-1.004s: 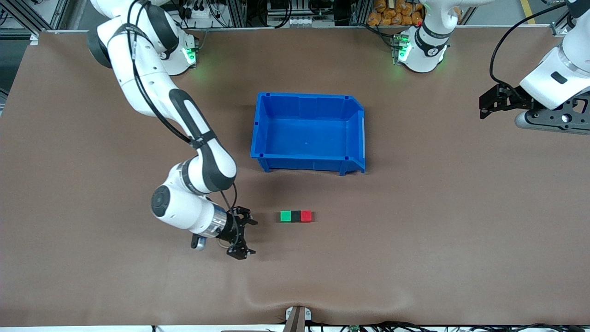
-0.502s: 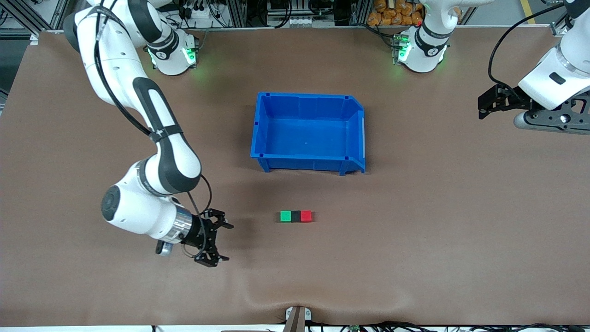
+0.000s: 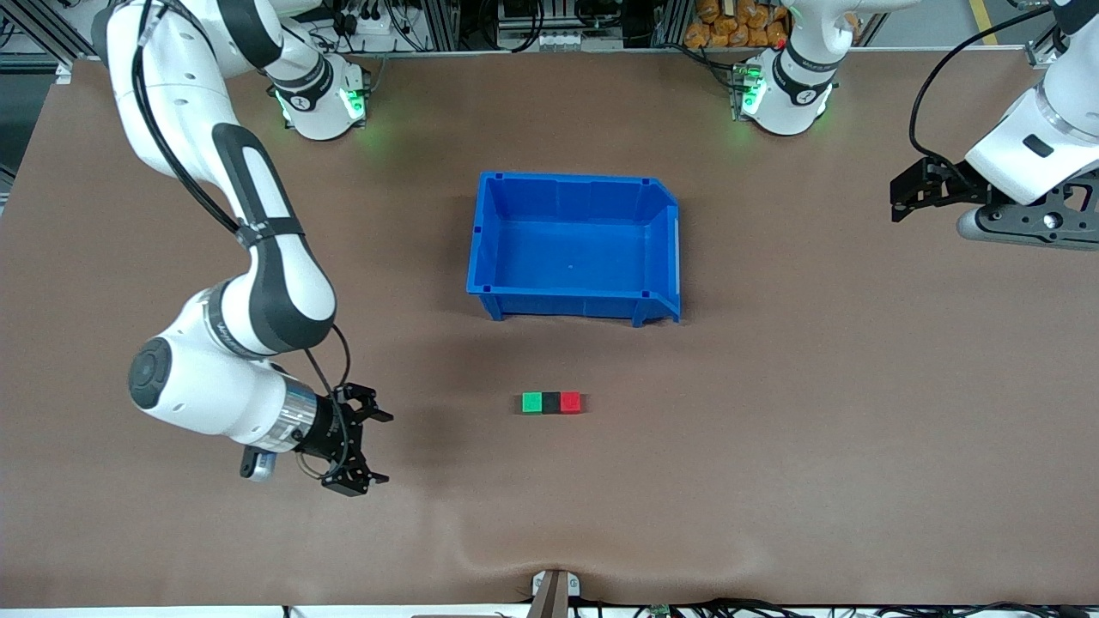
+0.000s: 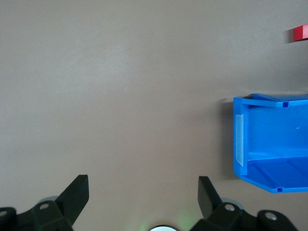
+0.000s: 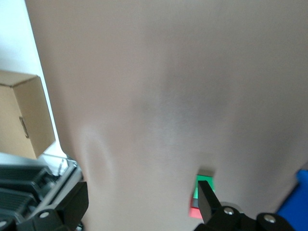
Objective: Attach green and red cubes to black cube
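Cubes row [image 3: 551,402] sits mid-frame, joined; your right tool [image 3: 365,451] is open lower left, left tool [image 3: 897,196] open, waiting upper right.

Green cube [image 3: 532,402], black cube [image 3: 550,402], red cube [image 3: 570,402]: small, equal sz, touching in one row, black in middle, flat on table.

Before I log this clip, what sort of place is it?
Most likely a robotics lab bench: two arms bolted along a brown mat, metal framing and cabling along the table's edge, and only test props out, a blue bin and a row of cubes.
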You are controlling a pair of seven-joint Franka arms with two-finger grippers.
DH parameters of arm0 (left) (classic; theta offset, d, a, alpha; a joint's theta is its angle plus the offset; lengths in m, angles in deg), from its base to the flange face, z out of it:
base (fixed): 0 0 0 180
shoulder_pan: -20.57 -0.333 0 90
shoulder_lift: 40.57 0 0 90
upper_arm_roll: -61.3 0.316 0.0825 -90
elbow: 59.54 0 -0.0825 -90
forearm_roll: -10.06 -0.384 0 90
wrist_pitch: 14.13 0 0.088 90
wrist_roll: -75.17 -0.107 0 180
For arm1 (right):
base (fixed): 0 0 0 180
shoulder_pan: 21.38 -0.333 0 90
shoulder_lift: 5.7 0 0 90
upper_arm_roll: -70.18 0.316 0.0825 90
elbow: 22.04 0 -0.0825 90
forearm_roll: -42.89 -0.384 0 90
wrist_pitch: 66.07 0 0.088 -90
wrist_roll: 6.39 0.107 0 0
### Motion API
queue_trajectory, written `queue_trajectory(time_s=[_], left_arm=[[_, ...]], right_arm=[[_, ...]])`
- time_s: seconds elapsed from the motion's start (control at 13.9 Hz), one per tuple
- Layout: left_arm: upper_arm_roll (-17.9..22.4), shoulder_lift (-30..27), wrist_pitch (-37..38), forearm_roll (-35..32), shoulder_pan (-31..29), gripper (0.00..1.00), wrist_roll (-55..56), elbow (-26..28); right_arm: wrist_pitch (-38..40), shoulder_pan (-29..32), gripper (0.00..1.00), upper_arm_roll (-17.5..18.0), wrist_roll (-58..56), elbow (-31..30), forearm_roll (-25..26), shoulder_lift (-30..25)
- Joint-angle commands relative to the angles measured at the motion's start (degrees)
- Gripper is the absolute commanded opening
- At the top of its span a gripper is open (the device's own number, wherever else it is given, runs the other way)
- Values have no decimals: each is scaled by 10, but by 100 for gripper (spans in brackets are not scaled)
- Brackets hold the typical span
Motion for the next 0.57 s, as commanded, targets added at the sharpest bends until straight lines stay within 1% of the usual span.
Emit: queue_trajectory(time_s=[0.0,0.22,0.36,0.5], left_arm=[[-3,-2,-4,-6,-3,100,6,1],[-3,-2,-5,-6,-3,100,6,1],[-3,-2,-5,-6,-3,100,6,1],[-3,-1,-5,-6,-3,100,6,0]], right_arm=[[58,25,100,13,-52,-12,10,-35],[118,52,100,16,-90,-11,6,-47],[154,66,100,11,-136,-11,11,-67],[216,80,100,7,-182,-13,14,-80]])
